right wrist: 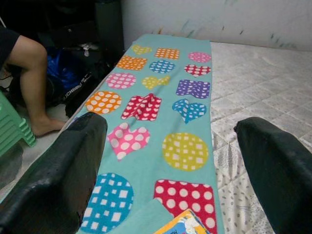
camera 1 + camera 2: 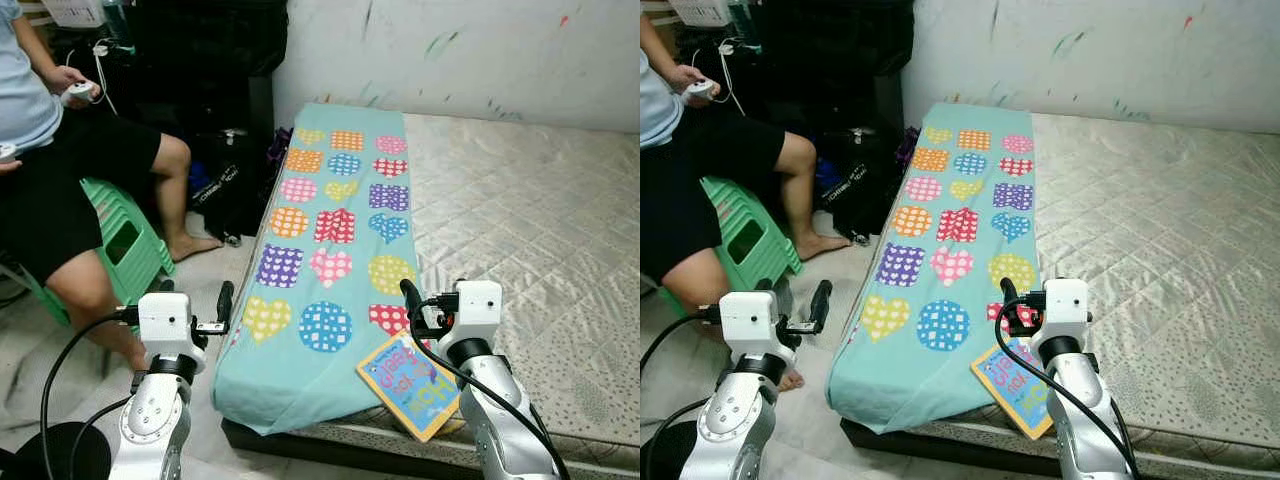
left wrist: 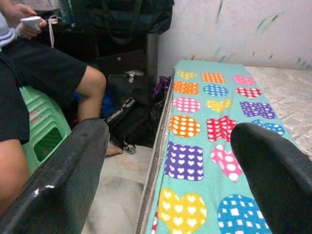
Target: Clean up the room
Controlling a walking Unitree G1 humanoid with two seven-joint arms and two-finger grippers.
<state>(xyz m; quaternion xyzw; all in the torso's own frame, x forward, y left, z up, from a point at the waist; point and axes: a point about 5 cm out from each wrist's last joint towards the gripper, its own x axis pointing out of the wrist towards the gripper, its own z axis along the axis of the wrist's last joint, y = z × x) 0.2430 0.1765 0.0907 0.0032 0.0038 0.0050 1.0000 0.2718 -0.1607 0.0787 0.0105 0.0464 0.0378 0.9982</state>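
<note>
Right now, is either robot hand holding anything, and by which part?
Nothing is held. The left hand and the right hand are both open and empty near the teal patterned blanket.

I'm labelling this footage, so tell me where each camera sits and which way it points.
Left eye and right eye: on the head, looking down at the blanket, book, left claw and right claw.
Left wrist: between open fingers, toward the blanket and the seated person.
Right wrist: between open fingers, along the blanket.
All share the blanket.

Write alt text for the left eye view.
A teal blanket with colourful shapes lies along a bare mattress, a children's book at its near end. The left tool and right tool hover open. A person sits left.
</note>
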